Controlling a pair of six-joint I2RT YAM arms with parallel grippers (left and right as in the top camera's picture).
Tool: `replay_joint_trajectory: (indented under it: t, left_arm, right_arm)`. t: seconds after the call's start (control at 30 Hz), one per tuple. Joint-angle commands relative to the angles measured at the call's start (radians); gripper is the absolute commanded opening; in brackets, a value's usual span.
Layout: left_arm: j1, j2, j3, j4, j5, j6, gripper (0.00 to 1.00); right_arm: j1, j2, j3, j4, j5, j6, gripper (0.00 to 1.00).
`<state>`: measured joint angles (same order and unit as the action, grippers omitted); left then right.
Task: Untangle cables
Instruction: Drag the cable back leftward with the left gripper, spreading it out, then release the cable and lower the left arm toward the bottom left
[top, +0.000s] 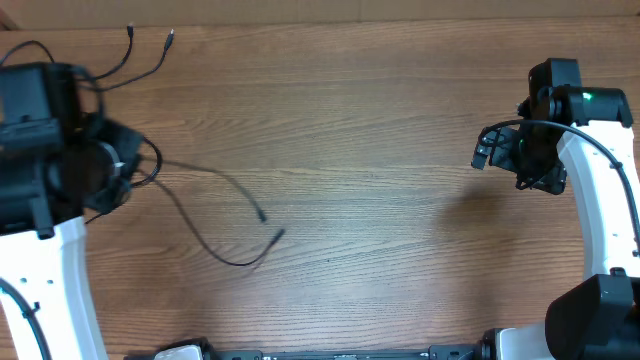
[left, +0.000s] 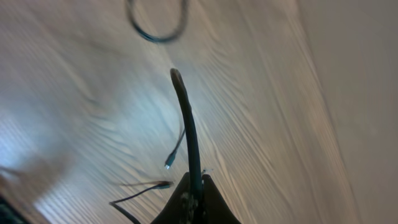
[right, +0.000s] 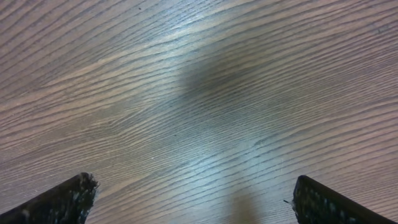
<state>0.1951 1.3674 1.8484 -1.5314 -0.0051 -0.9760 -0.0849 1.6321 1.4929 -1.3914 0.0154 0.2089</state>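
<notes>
Thin black cables (top: 215, 215) lie on the left half of the wooden table, with loose ends near the middle (top: 277, 234) and at the far edge (top: 150, 45). My left gripper (left: 194, 193) is shut on a black cable (left: 186, 118) that rises between its fingers; two connector ends (left: 168, 165) lie on the wood below. In the overhead view the left arm (top: 70, 150) covers the cable bundle. My right gripper (right: 193, 199) is open and empty over bare wood, at the right side (top: 520, 150), far from the cables.
The table's far edge (top: 320, 20) runs along the top of the overhead view. Arm bases and black hardware (top: 330, 352) sit along the near edge.
</notes>
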Motion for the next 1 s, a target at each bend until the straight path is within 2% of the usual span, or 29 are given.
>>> replay_joint_trajectory:
  t: [0.0, 0.17, 0.3, 0.5, 0.57, 0.6, 0.67, 0.9, 0.97]
  left_arm:
    - [0.084, 0.017, -0.001, -0.033, -0.097, 0.072, 0.04]
    - [0.141, 0.019, -0.053, -0.043, -0.216, 0.071, 0.05]
    - [0.188, 0.020, -0.139, 0.018, -0.350, 0.040, 0.05]
    - [0.220, 0.020, -0.296, 0.185, -0.483, -0.017, 0.04]
    - [0.232, 0.023, -0.393, 0.324, -0.559, -0.016, 0.12]
    - [0.238, 0.025, -0.414, 0.356, -0.575, -0.015, 0.11]
    - [0.257, 0.033, -0.445, 0.413, -0.599, 0.017, 0.05]
    - [0.369, 0.114, -0.476, 0.554, -0.685, 0.237, 0.04]
    - [0.400, 0.145, -0.476, 0.556, -0.666, 0.251, 0.06]
  right_arm:
    - [-0.003, 0.001, -0.002, 0.002, 0.010, -0.001, 1.00]
    - [-0.003, 0.001, -0.002, 0.002, 0.009, -0.001, 1.00]
    - [-0.003, 0.001, -0.002, 0.002, 0.010, -0.001, 1.00]
    - [-0.003, 0.001, -0.002, 0.002, 0.010, -0.001, 1.00]
    - [-0.003, 0.001, -0.002, 0.002, 0.010, -0.001, 1.00]
    - [-0.003, 0.001, -0.002, 0.002, 0.010, -0.001, 1.00]
    - [-0.003, 0.001, -0.002, 0.002, 0.010, -0.001, 1.00]
    - [-0.003, 0.001, -0.002, 0.002, 0.010, -0.001, 1.00]
    - [-0.003, 0.001, -0.002, 0.002, 0.010, -0.001, 1.00]
